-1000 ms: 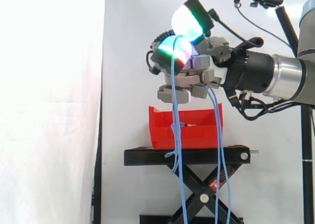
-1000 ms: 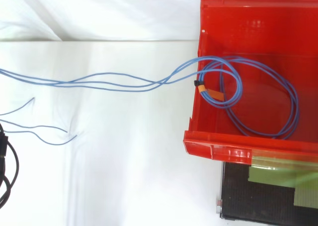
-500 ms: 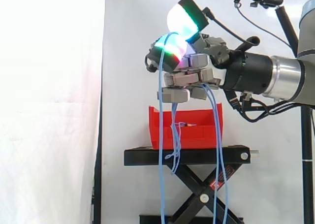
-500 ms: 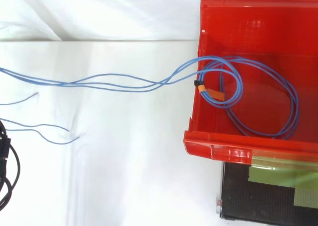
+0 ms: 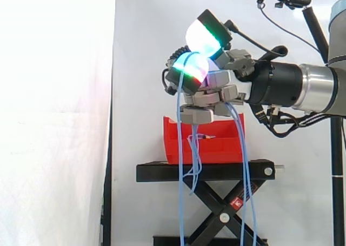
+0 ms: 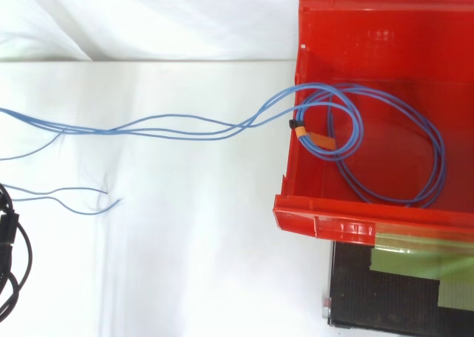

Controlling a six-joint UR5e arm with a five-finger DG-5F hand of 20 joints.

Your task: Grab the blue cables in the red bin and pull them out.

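Robot hand (image 5: 216, 86) gripping blue cables (image 5: 179, 213), ends cropped

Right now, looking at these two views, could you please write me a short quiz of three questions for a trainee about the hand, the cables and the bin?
1. True or false: the hand is shut on the blue cables.
2. Where does the cable loop with the orange tie lie? A: inside the red bin. B: on top of the hand. C: hanging outside the bin.
3. Fill in: in the side view, the hand is ___ the bin.
Key: 1 true; 2 A; 3 above.
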